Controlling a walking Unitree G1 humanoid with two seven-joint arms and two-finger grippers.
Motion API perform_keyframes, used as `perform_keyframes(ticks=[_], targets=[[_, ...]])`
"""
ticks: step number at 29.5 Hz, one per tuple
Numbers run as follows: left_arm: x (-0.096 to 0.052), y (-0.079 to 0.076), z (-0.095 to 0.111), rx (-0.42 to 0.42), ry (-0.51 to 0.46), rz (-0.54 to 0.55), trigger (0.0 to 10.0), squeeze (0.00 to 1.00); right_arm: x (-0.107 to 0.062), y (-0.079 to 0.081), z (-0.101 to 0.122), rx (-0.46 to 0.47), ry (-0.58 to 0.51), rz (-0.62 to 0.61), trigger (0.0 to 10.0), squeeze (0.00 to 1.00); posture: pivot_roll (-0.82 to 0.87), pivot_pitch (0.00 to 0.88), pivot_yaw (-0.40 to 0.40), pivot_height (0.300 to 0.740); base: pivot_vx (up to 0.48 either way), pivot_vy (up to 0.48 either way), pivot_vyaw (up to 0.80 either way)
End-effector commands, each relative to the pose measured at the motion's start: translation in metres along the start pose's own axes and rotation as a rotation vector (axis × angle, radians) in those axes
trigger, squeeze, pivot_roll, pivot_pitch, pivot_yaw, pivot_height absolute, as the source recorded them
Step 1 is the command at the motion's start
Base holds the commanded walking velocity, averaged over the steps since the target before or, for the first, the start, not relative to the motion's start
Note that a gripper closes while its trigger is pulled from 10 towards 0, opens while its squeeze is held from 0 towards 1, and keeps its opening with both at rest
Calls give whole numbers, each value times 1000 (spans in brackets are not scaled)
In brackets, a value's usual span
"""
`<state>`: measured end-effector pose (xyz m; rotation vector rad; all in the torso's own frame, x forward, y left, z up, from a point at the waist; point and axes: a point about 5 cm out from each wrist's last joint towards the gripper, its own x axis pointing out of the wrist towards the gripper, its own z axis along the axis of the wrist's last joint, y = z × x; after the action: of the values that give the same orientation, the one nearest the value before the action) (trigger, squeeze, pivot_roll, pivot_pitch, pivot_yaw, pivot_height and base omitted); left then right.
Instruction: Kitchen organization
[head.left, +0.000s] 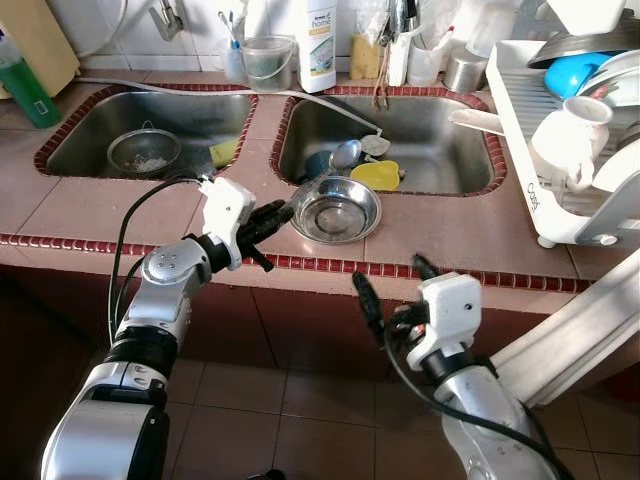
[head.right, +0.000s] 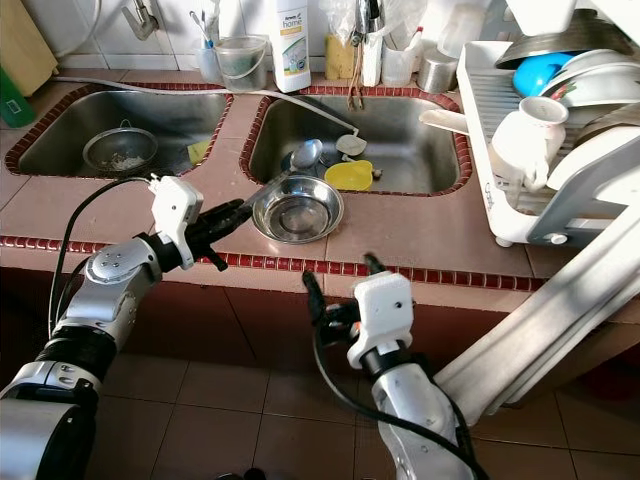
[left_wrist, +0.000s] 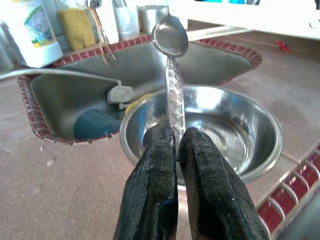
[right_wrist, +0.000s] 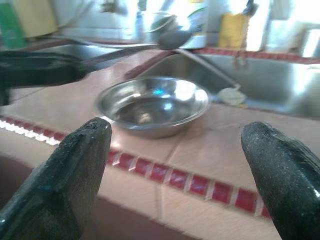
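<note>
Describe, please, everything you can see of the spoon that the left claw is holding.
The spoon looks like shiny metal, with an oval bowl and a flat handle stamped with a small repeating pattern. The left claw is shut on the handle's lower end, its two black fingers pinching it from either side. The spoon juts out from the fingers above the near-left rim of the steel bowl on the tiled counter, with its bowl end towards the right sink. Whether it touches the steel bowl cannot be told.
</note>
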<state>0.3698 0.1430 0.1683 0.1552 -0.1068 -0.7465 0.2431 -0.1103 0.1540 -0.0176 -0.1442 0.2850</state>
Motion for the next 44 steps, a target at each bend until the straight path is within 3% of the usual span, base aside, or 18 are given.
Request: perform_keyframes(ticks=[1,14,20,44], targets=[[-3,2,2,-9,-13,13,10000,0,1,-6,2,-8,-11,-39,10000,0,-190,137,75,740,0,0,0],[-4,-9,20,-58,-125,-19,10000,0,9,-43,20,-81,-92,-271,10000,0,-191,130,67,740,0,0,0],[-4,-13,25,-85,-152,-46,10000,0,10,-45,21,-84,-95,-283,10000,0,-190,125,64,740,87,0,0],[-3,-20,30,-66,-140,-90,10000,0,10,-42,14,-62,-75,-278,10000,0,-191,112,64,740,306,0,0]])
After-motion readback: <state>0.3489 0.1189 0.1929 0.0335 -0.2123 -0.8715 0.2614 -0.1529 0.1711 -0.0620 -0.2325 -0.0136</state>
